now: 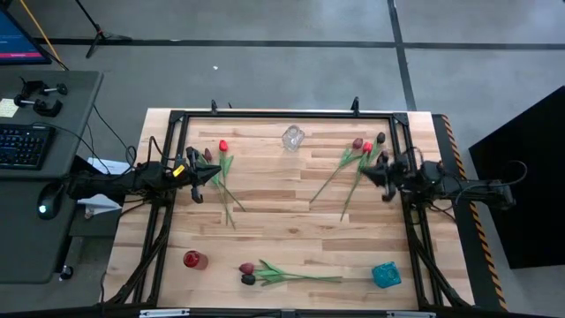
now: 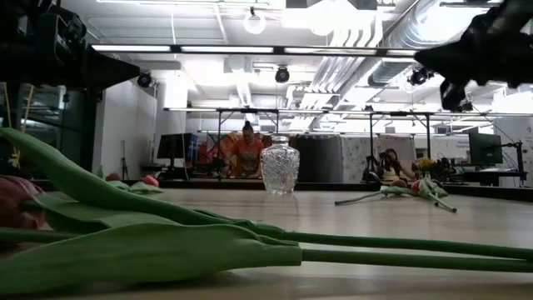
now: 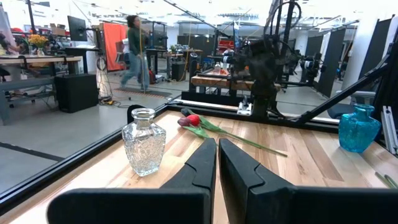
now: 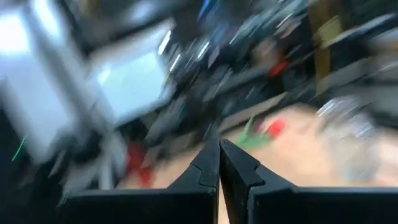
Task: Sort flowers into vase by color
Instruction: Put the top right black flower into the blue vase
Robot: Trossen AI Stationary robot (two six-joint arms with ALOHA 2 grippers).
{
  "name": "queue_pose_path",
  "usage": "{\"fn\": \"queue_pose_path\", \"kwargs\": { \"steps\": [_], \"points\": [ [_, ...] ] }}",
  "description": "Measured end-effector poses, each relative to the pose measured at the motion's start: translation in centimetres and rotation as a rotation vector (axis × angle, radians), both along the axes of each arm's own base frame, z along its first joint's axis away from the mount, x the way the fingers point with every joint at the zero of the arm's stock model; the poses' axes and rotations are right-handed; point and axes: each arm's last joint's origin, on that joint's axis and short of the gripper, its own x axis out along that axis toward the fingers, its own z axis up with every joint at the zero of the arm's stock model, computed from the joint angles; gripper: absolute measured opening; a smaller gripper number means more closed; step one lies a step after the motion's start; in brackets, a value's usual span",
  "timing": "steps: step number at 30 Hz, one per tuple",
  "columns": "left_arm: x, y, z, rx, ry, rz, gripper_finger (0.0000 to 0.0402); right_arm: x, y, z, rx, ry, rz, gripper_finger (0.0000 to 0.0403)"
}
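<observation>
from above, my left gripper [image 1: 196, 177] hangs at the table's left edge, fingers pressed together and empty. the nearest flowers, a red tulip [image 1: 223, 146] with a maroon one beside it, lie just ahead of it, their thin green stems running down the boards away from the clear vase [image 1: 293, 138] at the far middle. my right gripper [image 1: 385, 181] is likewise pinched closed on nothing at the right edge, right beside three more tulips [image 1: 367, 147] whose stems slant toward the table's centre. two dark-headed tulips [image 1: 248, 273] lie along the near edge between a red vase [image 1: 194, 260] and a teal vase [image 1: 386, 275]. each arm has its own cluster close by.

at table height, broad waxy leaves [image 2: 150, 250] fill the foreground; the cut-glass vase stands upright behind.

through my left wrist, my closed fingers [image 3: 202, 165] point across pale wood planks past the faceted glass vase toward the far tulips.

my right wrist view is smeared; a red head with green leaves and the clear vase show beyond the shut fingertips [image 4: 219, 163].
</observation>
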Motion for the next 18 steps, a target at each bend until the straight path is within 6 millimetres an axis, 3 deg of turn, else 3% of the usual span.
{"fn": "queue_pose_path", "kwargs": {
  "steps": [4, 10, 13, 18],
  "points": [
    [0.0, 0.0, 0.0, 0.0, 0.0, 0.0, 0.0008, -0.2, -0.6, 0.6, 0.052, -0.096, -0.223, 0.0],
    [0.0, 0.0, 0.0, 0.0, 0.0, 0.0, 0.0008, 1.1, -0.8, 0.5, 0.103, -0.045, -0.231, 0.0],
    [0.0, 0.0, 0.0, 0.0, 0.0, 0.0, 0.0008, 2.0, -1.3, 1.0, 0.181, 0.123, -0.32, 0.0],
    [0.0, 0.0, 0.0, 0.0, 0.0, 0.0, 0.0008, 3.2, -2.5, 2.2, 0.308, 0.637, -0.489, 0.0001]
  ]
}}
